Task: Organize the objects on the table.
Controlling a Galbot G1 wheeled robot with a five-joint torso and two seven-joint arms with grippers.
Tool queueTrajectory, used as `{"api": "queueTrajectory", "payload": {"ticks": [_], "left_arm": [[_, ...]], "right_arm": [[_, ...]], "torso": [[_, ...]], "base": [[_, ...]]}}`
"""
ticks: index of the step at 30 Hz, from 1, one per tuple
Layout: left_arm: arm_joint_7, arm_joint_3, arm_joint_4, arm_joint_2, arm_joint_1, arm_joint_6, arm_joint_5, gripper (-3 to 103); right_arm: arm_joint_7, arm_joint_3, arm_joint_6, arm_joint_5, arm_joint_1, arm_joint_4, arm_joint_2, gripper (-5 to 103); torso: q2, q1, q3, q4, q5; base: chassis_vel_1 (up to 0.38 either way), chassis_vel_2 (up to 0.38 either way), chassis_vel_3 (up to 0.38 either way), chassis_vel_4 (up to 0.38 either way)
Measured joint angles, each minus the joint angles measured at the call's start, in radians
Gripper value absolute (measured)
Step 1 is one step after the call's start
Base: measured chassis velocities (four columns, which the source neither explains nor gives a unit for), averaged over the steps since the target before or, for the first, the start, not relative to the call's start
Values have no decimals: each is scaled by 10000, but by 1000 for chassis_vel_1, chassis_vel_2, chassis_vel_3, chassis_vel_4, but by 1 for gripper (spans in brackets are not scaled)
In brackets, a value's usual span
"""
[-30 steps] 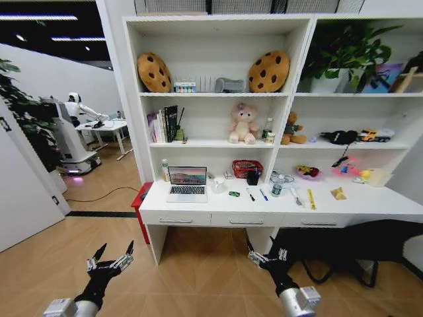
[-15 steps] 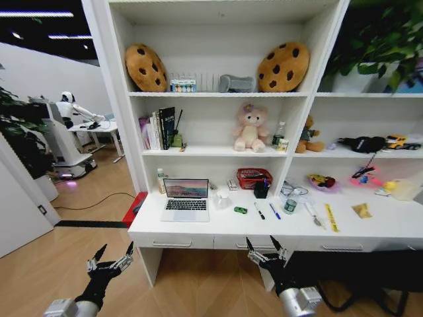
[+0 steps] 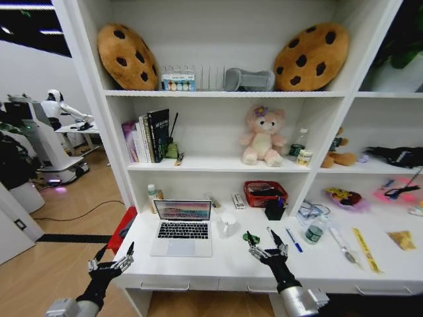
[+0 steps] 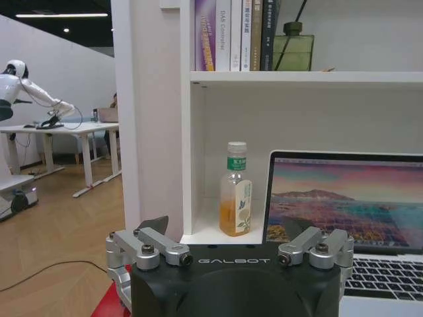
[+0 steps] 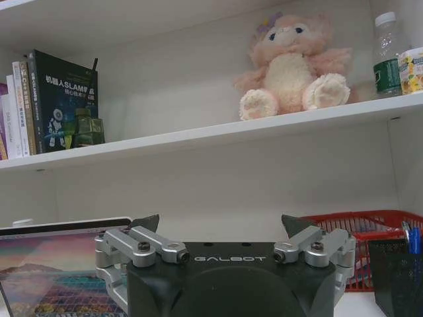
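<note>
The long white table [image 3: 218, 267] stands close in front of me under the shelving. An open silver laptop [image 3: 183, 234] sits on its left part, also seen as a laptop [image 4: 350, 211] in the left wrist view and a laptop [image 5: 59, 264] in the right wrist view. A green toy car [image 3: 251, 238] and a blue pen [image 3: 294, 240] lie mid-table. My right gripper [image 3: 266, 243] [image 5: 221, 223] is open, held over the table's front beside the car. My left gripper [image 3: 111, 259] [image 4: 225, 228] is open off the table's front left corner.
A red basket [image 3: 266, 193], black pen holder [image 3: 274, 209], white cup [image 3: 229, 223], small jar [image 3: 316, 231] and yellow ruler [image 3: 365, 249] share the tabletop. A drink bottle [image 3: 153, 193] [image 4: 236, 191] stands behind the laptop. The lowest shelf overhangs the back. Another robot [image 3: 49, 132] works far left.
The whole picture has grown and shifted: the camera has come closer to the table. Both grippers keep the same open pose; the right one now overlaps the tabletop.
</note>
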Motion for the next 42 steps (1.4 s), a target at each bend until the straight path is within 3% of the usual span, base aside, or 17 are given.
{"api": "queueTrajectory", "payload": {"ticks": [4,9,12,13,14,15,18,19,22,26,29,34,36,38,39,40,42], "left_arm": [[49,-307,131,1297,-124,18,-494,92],[23,-550,547,2957,-513,147,-1206,70],[13,-590,1007,3800,-784,159,-1377,59],[12,-619,1242,4299,-954,154,-1424,59],[-25,-647,1690,5242,-1338,191,-1547,48],[-25,-647,1690,5242,-1338,191,-1547,48],[66,-456,2571,6973,-2596,185,-1722,38],[66,-456,2571,6973,-2596,185,-1722,38],[728,225,3600,8745,-4340,-41,-1611,22],[1785,1396,4264,9901,-5919,-216,-1380,6],[2348,2120,4455,10282,-6721,-222,-1341,2],[3495,4841,4811,10617,-9544,-66,-1351,0],[3595,5468,4885,10549,-10155,-48,-1313,0],[3822,7549,5133,10146,-12193,-11,-1078,0],[3822,7549,5133,10146,-12193,-11,-1078,0],[3905,8673,5367,9784,-13423,12,-873,0],[3940,9156,5488,9583,-13950,25,-773,0]], "right_arm": [[63,266,-146,171,3,251,-250,100],[136,488,-32,-106,-236,215,-218,100],[201,563,49,-255,-308,69,-149,100],[224,585,64,-297,-333,13,-129,100],[290,641,78,-328,-367,-74,-99,100],[290,641,78,-328,-367,-74,-99,100],[348,714,99,-422,-358,-269,-12,100],[348,714,99,-422,-358,-269,-12,100],[362,785,246,-818,-386,-468,196,100],[369,775,305,-904,-494,-531,443,100],[368,763,337,-947,-530,-568,546,100],[346,756,427,-1069,-497,-779,673,100],[344,763,441,-1105,-458,-831,672,100],[347,781,449,-1150,-345,-911,681,100],[347,781,449,-1150,-345,-911,681,100],[357,793,449,-1162,-321,-926,713,100],[360,798,449,-1177,-319,-929,731,100]], "torso": [[8,-16,-5,-14,0],[10,-16,-5,-20,4],[5,-10,-1,-3,-3],[4,-6,0,-7,2],[3,-4,1,-9,-5],[3,-4,1,-9,-5],[2,-2,1,-15,2],[2,-2,1,-15,2],[3,-3,1,-13,4],[2,-2,1,-11,3],[3,-3,1,-12,3],[3,-4,0,-7,4],[3,-4,0,-7,4],[3,-5,0,-10,0],[3,-5,0,-10,0],[3,-4,0,-15,3],[2,-4,0,-15,4]], "base": [[40,-89,-58,56],[40,-71,-50,39],[0,0,0,0],[0,0,0,0],[0,0,0,0],[0,0,0,0],[0,0,0,0],[0,0,0,0],[0,0,0,0],[0,0,0,0],[0,0,0,0],[0,0,0,0],[0,0,0,0],[0,0,0,0],[0,0,0,0],[0,0,0,0],[0,0,0,0]]}}
